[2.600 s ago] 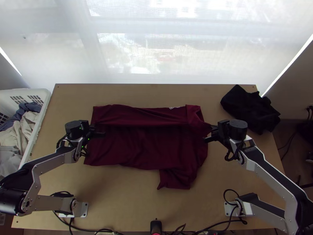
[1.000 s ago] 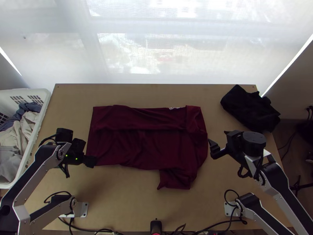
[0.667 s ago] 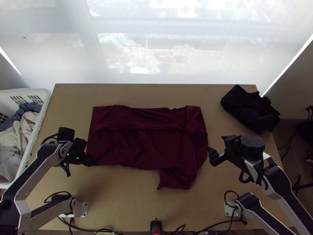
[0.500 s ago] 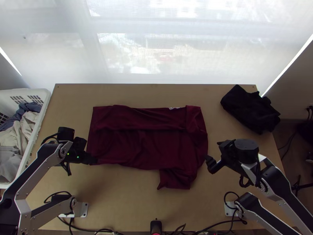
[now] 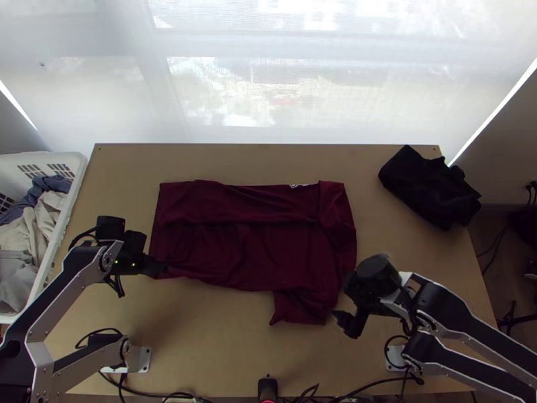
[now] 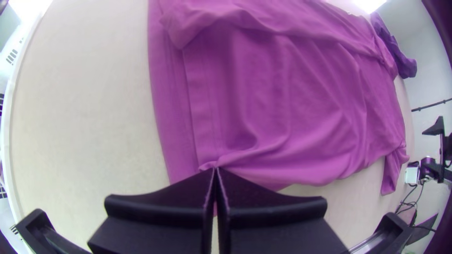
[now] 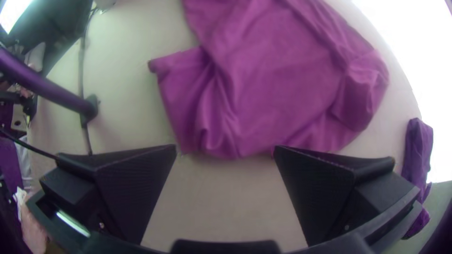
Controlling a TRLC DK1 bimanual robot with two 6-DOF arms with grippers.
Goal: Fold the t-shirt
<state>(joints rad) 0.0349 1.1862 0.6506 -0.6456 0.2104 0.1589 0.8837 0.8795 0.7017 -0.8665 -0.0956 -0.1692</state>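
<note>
At the left of the top view, the left gripper (image 5: 160,267) is closed on the maroon t-shirt's (image 5: 248,255) lower left edge, while the right gripper (image 5: 341,301) stands wide apart beside the sleeve at lower right. The shirt lies mid-frame — a folded band along its upper side — with table (image 5: 221,336) showing all round it, between the white basket (image 5: 79,168) at left and black cloth (image 5: 429,188) at upper right.

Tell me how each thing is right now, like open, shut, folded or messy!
T-shirt: partly folded, one sleeve sticking out
Left pincer: shut on the t-shirt's edge
Right pincer: open
Black cloth: bunched up
White basket: open on top
Clothes in basket: rumpled
</note>
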